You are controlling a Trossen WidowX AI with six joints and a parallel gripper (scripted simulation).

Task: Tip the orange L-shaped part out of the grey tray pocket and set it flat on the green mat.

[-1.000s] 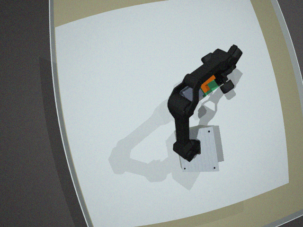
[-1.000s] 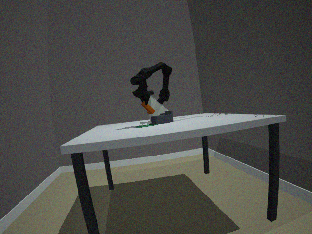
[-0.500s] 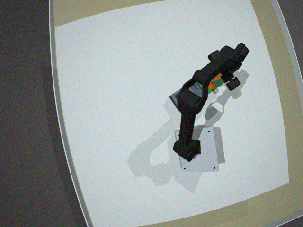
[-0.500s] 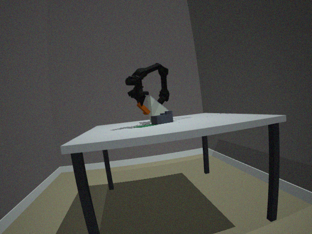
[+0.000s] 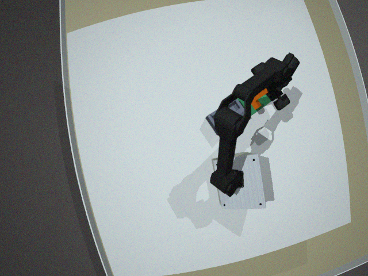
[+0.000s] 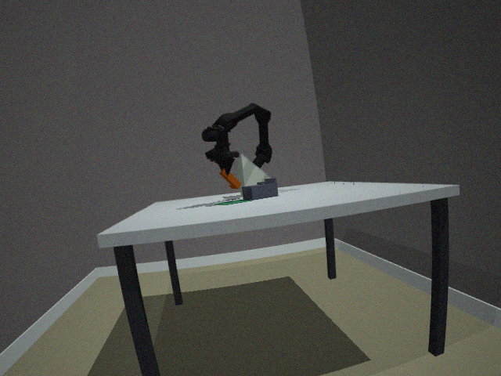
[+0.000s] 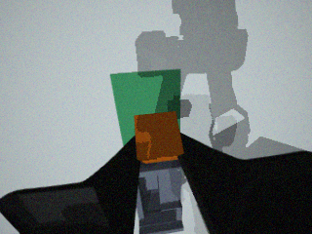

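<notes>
My gripper is shut on the orange L-shaped part, pinched near one end. The part is steeply tilted, its free L-shaped end pointing down toward the tray side. In the exterior view it hangs clear above the table. The green mat lies flat beneath and beside it, partly shadowed. The grey tray stands next to the mat, its pocket without the part. The arm hides much of the tray in the top view.
A pale plate with dark screw dots lies under the arm's base. A pale wedge shape rises behind the tray. The arm's shadow falls across the mat and the white table.
</notes>
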